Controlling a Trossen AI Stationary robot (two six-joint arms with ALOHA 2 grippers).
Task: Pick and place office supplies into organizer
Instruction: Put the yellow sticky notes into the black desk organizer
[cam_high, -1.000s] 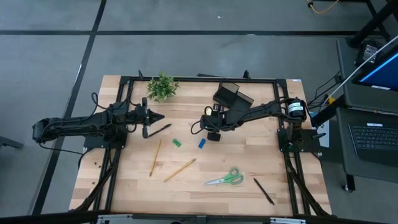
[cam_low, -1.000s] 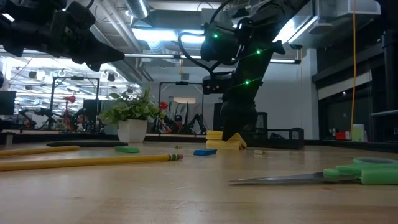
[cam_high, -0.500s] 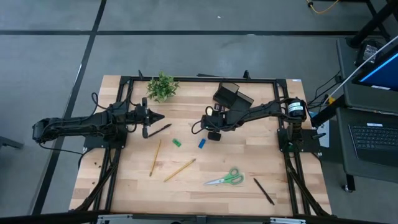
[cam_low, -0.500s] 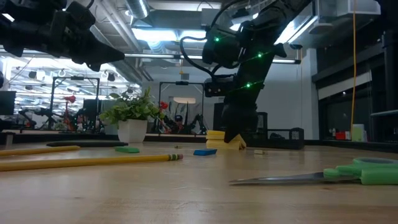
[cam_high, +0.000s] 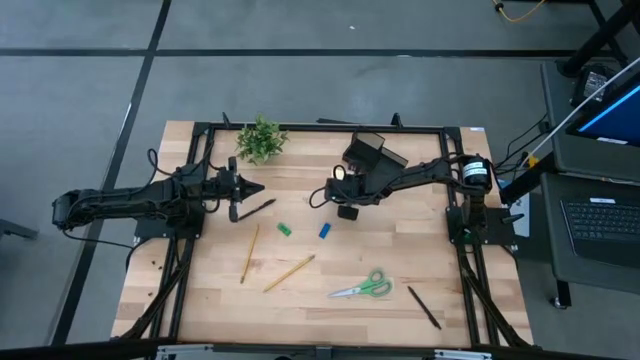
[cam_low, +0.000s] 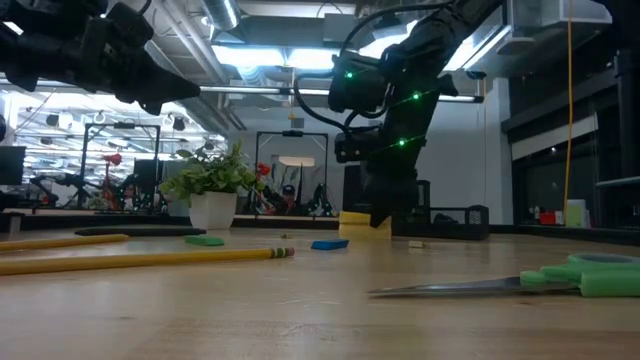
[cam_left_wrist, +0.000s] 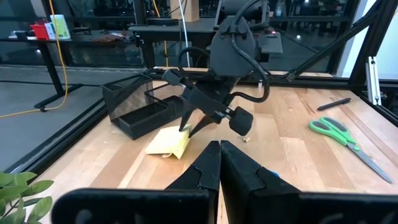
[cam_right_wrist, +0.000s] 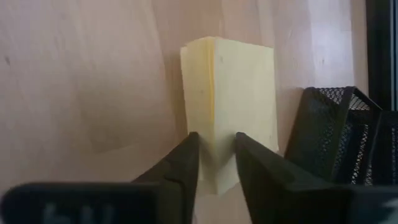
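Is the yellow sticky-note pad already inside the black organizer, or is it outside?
Outside. The sticky-note pad is pinched at one edge by the right gripper, next to the organizer, whose tray looks empty in the left wrist view.

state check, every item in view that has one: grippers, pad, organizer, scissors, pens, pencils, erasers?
right gripper: shut on the sticky-note pad's edge
sticky-note pad: gripped, one side lifted, beside organizer
left gripper: shut, empty, above table
organizer: on table; nothing visible inside
scissors: flat, blades closed
pencils: flat on table
erasers: on table
pens: flat on table
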